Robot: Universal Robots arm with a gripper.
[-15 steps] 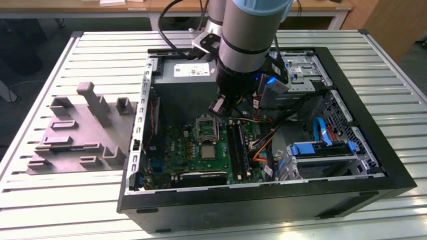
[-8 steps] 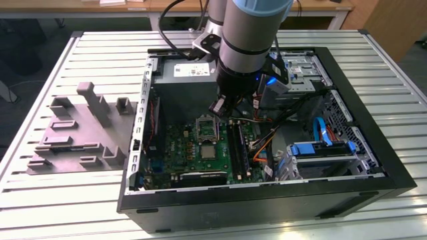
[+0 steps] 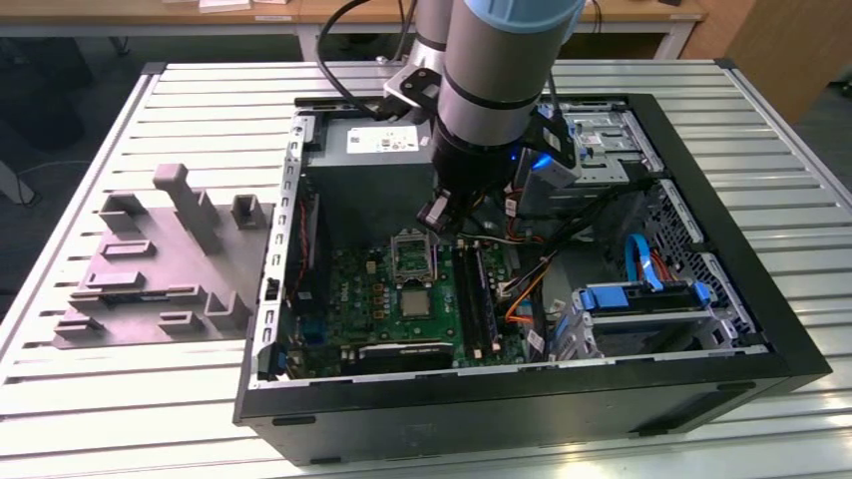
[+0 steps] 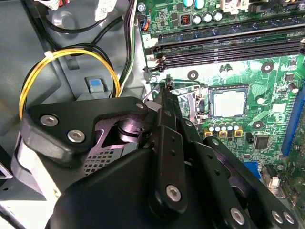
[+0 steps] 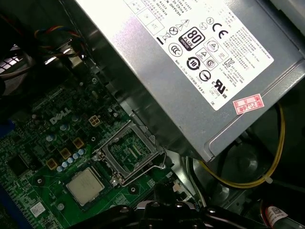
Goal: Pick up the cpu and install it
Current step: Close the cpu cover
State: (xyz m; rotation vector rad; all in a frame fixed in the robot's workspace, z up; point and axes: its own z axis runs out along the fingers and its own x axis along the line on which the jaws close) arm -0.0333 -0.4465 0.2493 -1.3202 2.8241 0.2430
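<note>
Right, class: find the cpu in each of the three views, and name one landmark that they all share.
Exterior view: the cpu lies on the green board, just below the open socket frame.
Second wrist view: the cpu lies beside that frame.
First wrist view: the cpu lies beside the frame.
Shared landmark: the open socket frame.

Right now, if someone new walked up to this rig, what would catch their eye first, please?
First, the robot arm reaching down into the open computer case on the slatted table. Next, the green motherboard with the silvery cpu lying in its socket, the load plate hinged open beside it. The grey power supply sits close by.
</note>
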